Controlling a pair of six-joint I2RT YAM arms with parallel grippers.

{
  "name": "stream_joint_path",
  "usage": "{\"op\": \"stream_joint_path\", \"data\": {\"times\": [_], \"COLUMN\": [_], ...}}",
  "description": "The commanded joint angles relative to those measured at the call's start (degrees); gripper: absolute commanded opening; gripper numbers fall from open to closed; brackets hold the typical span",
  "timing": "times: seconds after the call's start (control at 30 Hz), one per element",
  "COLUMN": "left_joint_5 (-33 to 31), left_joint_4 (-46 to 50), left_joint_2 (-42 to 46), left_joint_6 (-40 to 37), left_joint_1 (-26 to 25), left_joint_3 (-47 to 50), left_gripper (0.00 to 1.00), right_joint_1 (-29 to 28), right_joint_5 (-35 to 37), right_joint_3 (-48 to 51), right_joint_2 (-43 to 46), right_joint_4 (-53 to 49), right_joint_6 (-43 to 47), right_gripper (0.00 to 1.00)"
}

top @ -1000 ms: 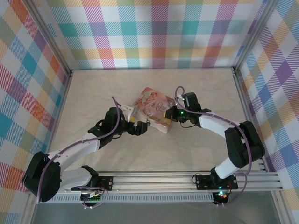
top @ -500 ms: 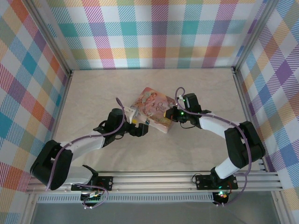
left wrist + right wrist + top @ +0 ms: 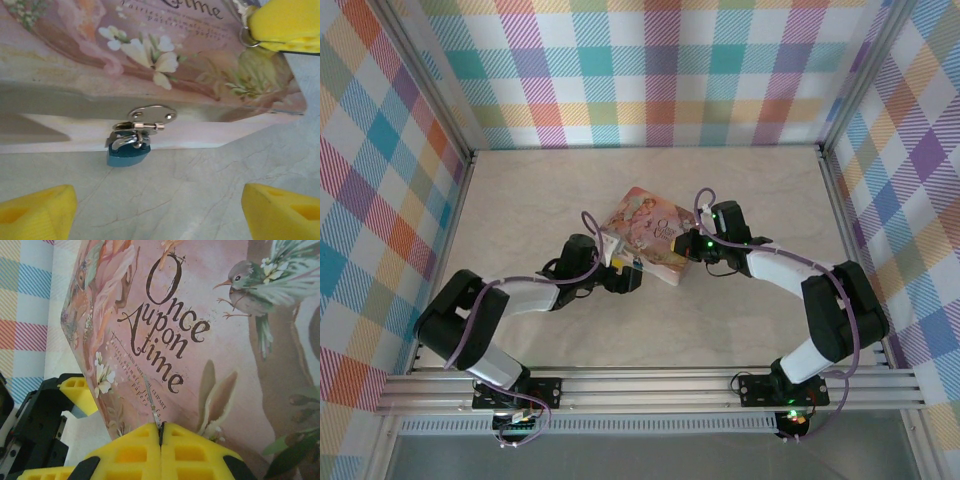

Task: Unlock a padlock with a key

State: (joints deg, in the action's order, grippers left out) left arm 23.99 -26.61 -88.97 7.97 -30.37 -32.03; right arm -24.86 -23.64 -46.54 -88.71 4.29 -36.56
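Faces the padlock (image 3: 128, 152) dead ahead with the open, empty left end effector (image 3: 157, 207), the nearer one; clamps the key (image 3: 151, 402) in the shut right end effector (image 3: 160, 432), blade over the tin (image 3: 150, 70).

- Table (image 3: 520, 210): pale, marbled top, walled by checked panels (image 3: 650, 70) on three sides.
- Tin (image 3: 645, 225): pink, picture-printed, lies flat on the table near its middle, askew to the edges.
- Padlock (image 3: 128, 154): hangs from the tin's clasp (image 3: 150, 116), low by the table top; contact unclear.
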Motion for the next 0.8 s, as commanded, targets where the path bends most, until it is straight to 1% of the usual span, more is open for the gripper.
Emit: {"op": "stream_joint_path", "data": {"times": [0.0, 0.2, 0.77], "left_joint_5": [1.67, 2.09, 4.44], "left_joint_4": [-5.74, -8.47, -9.83], "left_joint_2": [-2.29, -5.1, -9.54], "left_joint_6": [-1.29, -0.85, 0.98], "left_joint_1": [1.01, 1.11, 1.19], "left_joint_3": [0.36, -0.73, -3.87], "left_gripper": [0.84, 0.79, 0.62], "right_joint_1": [-0.39, -0.45, -0.44], "right_joint_5": [2.45, 3.44, 3.08], "right_joint_3": [2.15, 2.15, 2.12], "right_joint_2": [0.19, 0.84, 0.49], "right_joint_4": [-6.24, -7.41, -7.19], "right_joint_6": [1.66, 2.42, 2.5], "right_gripper": [0.01, 0.01, 0.01]}}
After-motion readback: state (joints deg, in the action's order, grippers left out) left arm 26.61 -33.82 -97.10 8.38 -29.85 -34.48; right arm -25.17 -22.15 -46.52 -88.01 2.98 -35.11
